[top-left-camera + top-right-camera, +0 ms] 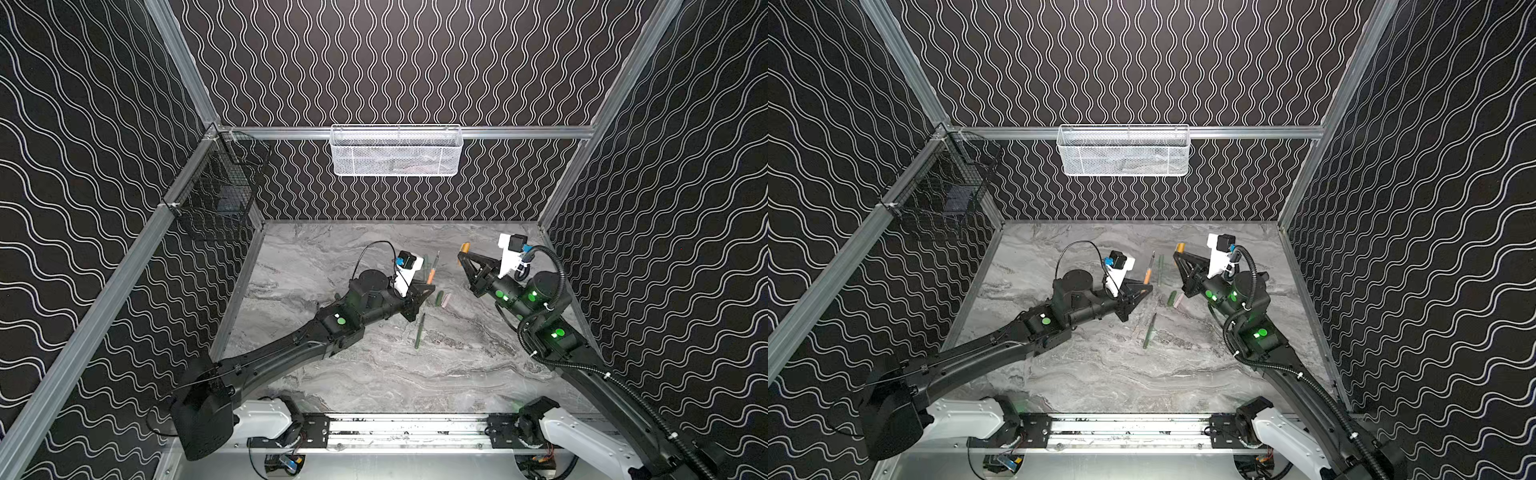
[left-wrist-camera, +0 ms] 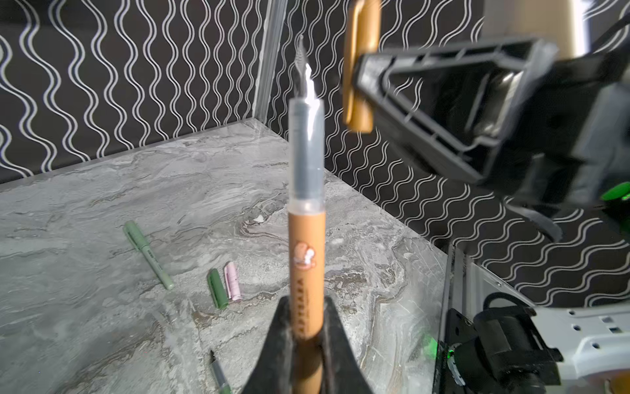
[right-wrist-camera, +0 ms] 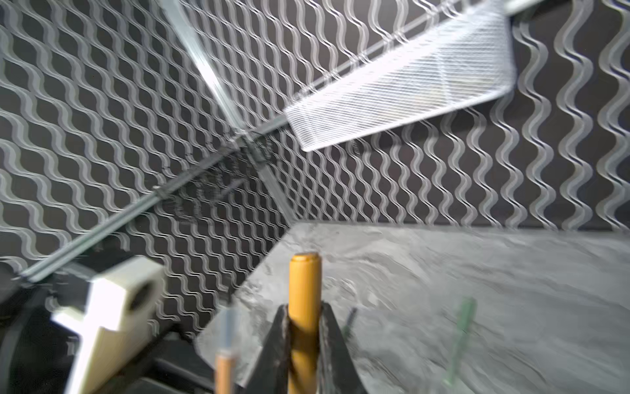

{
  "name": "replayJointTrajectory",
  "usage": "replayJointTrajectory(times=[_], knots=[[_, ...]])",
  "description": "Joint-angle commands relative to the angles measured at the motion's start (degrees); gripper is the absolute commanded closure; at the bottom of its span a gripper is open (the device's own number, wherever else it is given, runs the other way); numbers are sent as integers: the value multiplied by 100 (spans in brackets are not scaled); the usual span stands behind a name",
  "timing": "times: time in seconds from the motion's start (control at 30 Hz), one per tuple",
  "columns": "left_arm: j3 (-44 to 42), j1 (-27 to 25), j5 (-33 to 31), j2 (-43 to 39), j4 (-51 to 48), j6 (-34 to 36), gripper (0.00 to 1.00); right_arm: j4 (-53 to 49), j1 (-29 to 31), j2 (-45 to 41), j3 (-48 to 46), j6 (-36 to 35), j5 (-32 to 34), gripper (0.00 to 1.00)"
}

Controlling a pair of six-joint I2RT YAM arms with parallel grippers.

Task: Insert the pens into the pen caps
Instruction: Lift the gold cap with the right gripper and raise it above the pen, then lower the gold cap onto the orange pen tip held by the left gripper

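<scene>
Left wrist view: left gripper (image 2: 305, 307) clamps orange-brown plastic stick pen (image 2: 305, 259), nib exposed; right gripper (image 2: 370, 90) clamps orange-brown stubby cap (image 2: 356, 37), nearby, apart. Capping step; next: align coaxially, push.

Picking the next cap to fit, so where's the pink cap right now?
In a top view the pink cap lies flat near the middle of the table, close beside the dark green cap, on that cap's right.
</scene>
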Motion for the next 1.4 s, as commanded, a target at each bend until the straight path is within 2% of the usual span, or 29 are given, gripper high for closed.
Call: replayJointTrajectory(times=[0.0, 0.13, 0.53, 1.37], knots=[[14, -44, 133, 41, 272, 127, 97, 725, 138, 7, 114, 180, -120, 93], [18, -92, 176, 52, 282, 133, 97, 1226, 179, 104, 45, 373, -105, 93], [31, -173, 230, 56, 274, 141, 97, 1512, 185, 464, 150, 568, -170, 93], [-3, -193, 48, -18, 287, 101, 98, 1300, 184, 587, -45, 804, -561, 94]])
